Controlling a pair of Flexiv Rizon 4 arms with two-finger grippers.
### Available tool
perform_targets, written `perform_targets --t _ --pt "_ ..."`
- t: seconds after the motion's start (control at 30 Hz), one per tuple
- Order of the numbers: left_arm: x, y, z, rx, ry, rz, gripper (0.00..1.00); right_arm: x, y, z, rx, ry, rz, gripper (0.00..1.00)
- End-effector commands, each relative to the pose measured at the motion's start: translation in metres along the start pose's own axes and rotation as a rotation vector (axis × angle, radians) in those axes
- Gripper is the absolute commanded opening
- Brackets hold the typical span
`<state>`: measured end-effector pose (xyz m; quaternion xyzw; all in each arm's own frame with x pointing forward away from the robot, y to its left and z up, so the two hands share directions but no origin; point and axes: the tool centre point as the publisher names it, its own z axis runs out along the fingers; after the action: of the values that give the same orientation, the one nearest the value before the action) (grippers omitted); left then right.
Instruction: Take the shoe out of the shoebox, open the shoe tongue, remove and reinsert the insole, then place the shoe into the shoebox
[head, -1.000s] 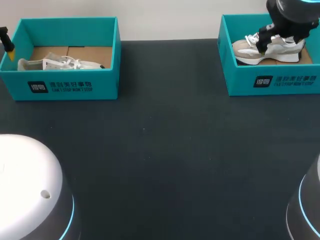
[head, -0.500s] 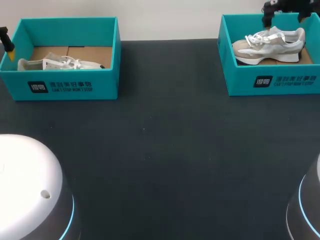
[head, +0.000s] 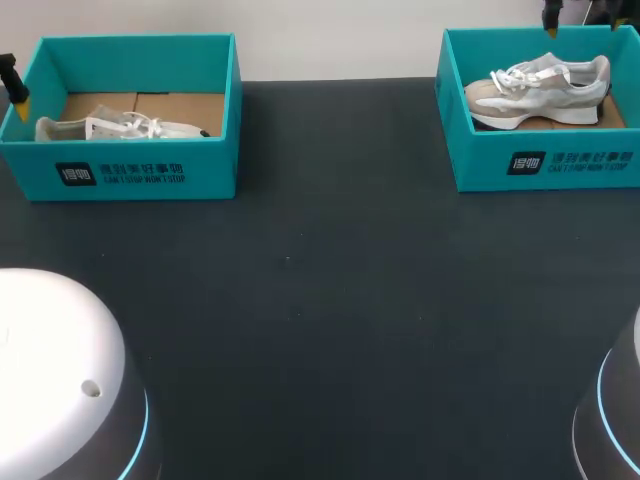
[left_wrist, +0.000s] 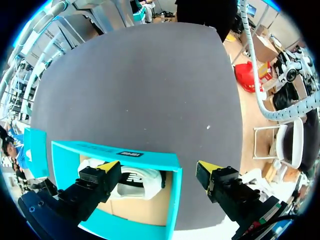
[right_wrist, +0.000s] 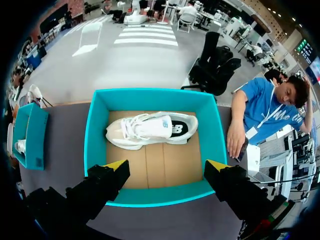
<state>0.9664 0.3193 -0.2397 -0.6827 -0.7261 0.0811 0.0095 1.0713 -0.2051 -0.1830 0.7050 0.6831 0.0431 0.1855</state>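
A white and beige sneaker (head: 538, 90) stands upright in the right teal shoebox (head: 545, 165). My right gripper (head: 580, 15) hangs open above that box's far wall, touching nothing. From the right wrist view, the sneaker (right_wrist: 150, 130) lies ahead of the open right gripper (right_wrist: 167, 166), inside the shoebox (right_wrist: 150, 197). A second white shoe (head: 120, 127) lies in the left shoebox (head: 130, 175). My left gripper (head: 14, 90) shows at that box's left wall. In the left wrist view the left gripper (left_wrist: 157, 169) is open above the white shoe (left_wrist: 137, 181), straddling the shoebox's end wall.
The dark table (head: 320, 320) spreads between the two boxes. A person's hand (right_wrist: 234, 142) rests by the right box's right side. The left shoebox (right_wrist: 30, 135) also shows beside my right gripper's view.
My right gripper has moved from over the sneaker to the right shoebox's far wall, leaving the sneaker inside. The left arm and the left box have not moved.
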Motion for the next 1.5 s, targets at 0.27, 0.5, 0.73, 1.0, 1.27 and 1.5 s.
perform_targets --t 0.27,0.5,0.73,1.0,1.27,1.5 --pt "0.000 -0.001 0.000 -0.003 0.002 0.000 1.00 -0.004 0.017 0.017 0.093 0.028 -0.003 1.00" --pt "0.000 -0.001 0.000 -0.003 0.002 0.000 1.00 -0.008 0.018 0.022 0.085 0.026 0.048 1.00" --pt "0.000 -0.001 0.000 -0.003 0.002 0.000 1.00 -0.040 0.038 0.049 0.074 -0.019 0.216 1.00" --pt "0.000 -0.001 0.000 -0.003 0.002 0.000 1.00 -0.055 0.051 0.086 0.094 -0.031 0.215 1.00" --pt "0.000 -0.001 0.000 -0.003 0.002 0.000 1.00 -0.059 0.044 0.119 0.149 -0.035 0.195 1.00" --pt "0.000 -0.001 0.000 -0.003 0.002 0.000 1.00 -0.063 0.038 0.142 0.184 -0.022 0.175 0.80"
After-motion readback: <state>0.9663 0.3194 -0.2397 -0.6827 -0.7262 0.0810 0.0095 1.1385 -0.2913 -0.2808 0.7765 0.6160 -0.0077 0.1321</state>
